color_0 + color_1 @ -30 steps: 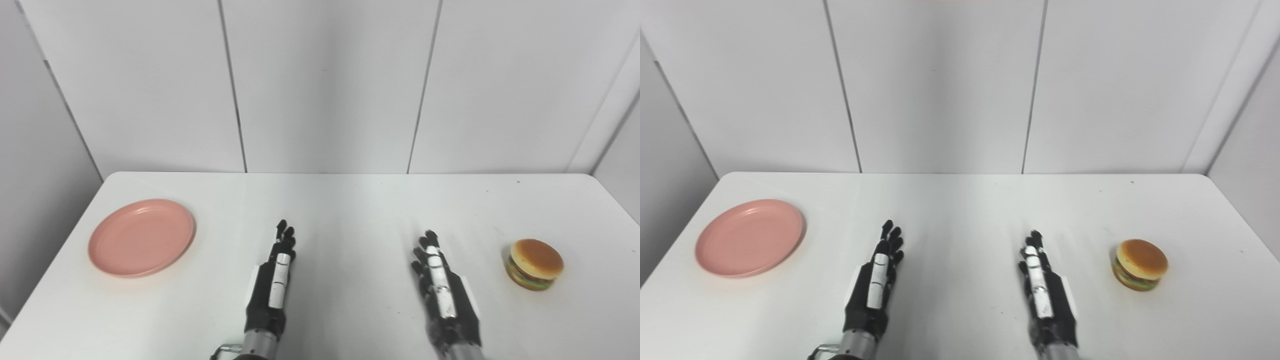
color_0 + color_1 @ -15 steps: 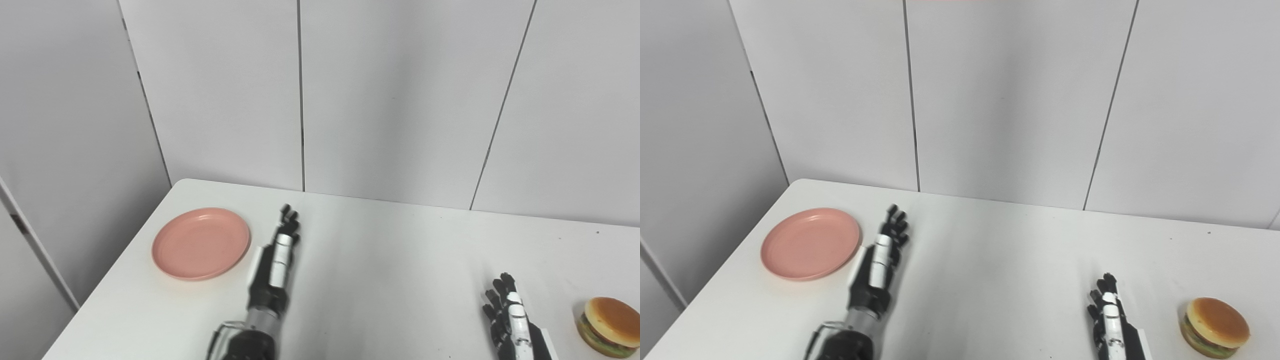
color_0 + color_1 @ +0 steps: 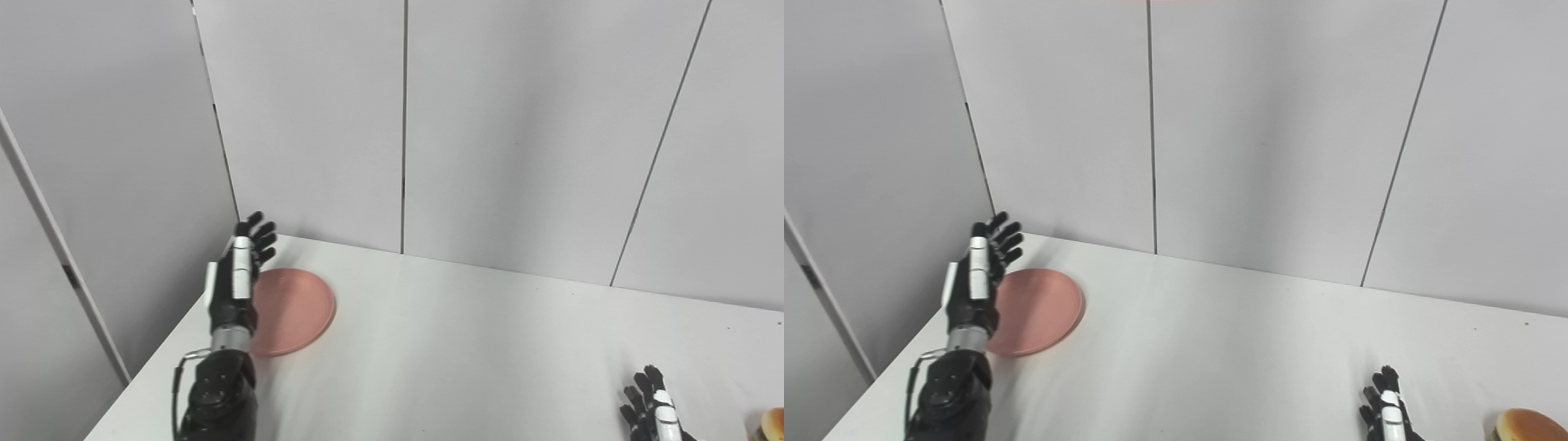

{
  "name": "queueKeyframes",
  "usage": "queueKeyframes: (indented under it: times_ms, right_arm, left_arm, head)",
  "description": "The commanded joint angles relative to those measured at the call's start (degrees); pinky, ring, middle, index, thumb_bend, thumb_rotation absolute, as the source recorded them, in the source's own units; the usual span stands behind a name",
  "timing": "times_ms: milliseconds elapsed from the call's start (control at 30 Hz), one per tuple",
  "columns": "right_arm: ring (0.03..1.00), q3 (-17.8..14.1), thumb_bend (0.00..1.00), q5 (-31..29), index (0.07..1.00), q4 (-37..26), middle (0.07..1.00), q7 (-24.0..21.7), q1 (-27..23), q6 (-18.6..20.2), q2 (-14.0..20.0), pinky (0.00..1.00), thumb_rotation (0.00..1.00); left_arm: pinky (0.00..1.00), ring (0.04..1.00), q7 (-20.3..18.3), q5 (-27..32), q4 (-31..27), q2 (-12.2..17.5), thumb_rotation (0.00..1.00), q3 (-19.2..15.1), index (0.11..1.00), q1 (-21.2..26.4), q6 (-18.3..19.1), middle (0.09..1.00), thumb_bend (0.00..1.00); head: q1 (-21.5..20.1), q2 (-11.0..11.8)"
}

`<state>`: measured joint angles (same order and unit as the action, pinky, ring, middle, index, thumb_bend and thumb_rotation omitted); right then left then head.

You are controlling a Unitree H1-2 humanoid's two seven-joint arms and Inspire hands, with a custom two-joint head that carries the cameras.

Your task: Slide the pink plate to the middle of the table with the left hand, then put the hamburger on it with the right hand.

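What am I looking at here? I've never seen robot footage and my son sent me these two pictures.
Both pictures come from two cameras side by side on a humanoid robot's head, so they show one scene from slightly different spots. The black-and-white shapes are its own hands. The left hand is raised at the far left edge of the white table, fingers spread, in front of the left part of a pink plate; whether it touches the plate I cannot tell. The right hand waits low near the bottom edge, also open. A hamburger sits at the bottom right corner, partly cut off. Neither hand holds anything.
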<state>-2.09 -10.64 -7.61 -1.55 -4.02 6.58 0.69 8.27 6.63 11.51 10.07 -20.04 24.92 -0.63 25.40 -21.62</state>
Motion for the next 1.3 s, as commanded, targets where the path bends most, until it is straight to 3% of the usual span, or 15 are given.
queueKeyframes:
  times_ms: [0,133,267,467,833,1267]
  right_arm:
    - [1.000,-0.3,0.55,-0.1,1.000,-1.2,1.000,-0.3,-1.4,-2.0,-0.3,1.00,0.94]
    - [1.000,-0.4,0.54,0.0,1.000,-1.6,1.000,0.0,-1.1,-2.3,-0.7,1.00,0.94]
    - [1.000,-0.6,0.44,1.9,1.000,0.6,1.000,0.7,-1.4,-5.9,-0.9,1.00,0.94]
    - [1.000,-0.7,0.39,1.9,1.000,0.3,1.000,0.5,-1.4,-5.7,-0.8,1.00,0.93]
    - [1.000,-0.4,0.41,1.1,1.000,-1.1,1.000,0.1,-1.0,-4.6,-0.1,1.00,0.93]
    - [1.000,-0.3,0.43,1.5,1.000,-1.6,1.000,0.9,-1.2,-4.0,-0.8,1.00,0.93]
  left_arm:
    - [0.78,0.779,1.3,-0.1,1.6,2.9,1.00,-1.1,0.770,3.0,-3.7,0.767,0.83]
    - [0.74,0.739,1.9,2.1,7.9,5.6,1.00,-3.8,0.728,4.6,-6.9,0.727,0.86]
    - [0.67,0.695,3.2,1.2,14.0,8.0,1.00,-4.4,0.702,5.2,-9.4,0.698,0.87]
    - [0.70,0.715,2.4,2.7,20.3,9.6,1.00,-4.3,0.714,5.3,-10.1,0.720,0.85]
    - [0.72,0.743,1.1,3.4,26.4,8.5,1.00,-1.6,0.742,5.8,-11.5,0.745,0.84]
    - [0.73,0.742,0.0,4.2,31.5,4.6,1.00,2.1,0.751,7.4,-14.7,0.747,0.83]
  head:
    - [0.2,-0.2]
    - [0.2,-0.2]
    - [0.2,-0.2]
    - [0.6,-0.2]
    - [1.0,-0.2]
    - [0.3,-0.8]
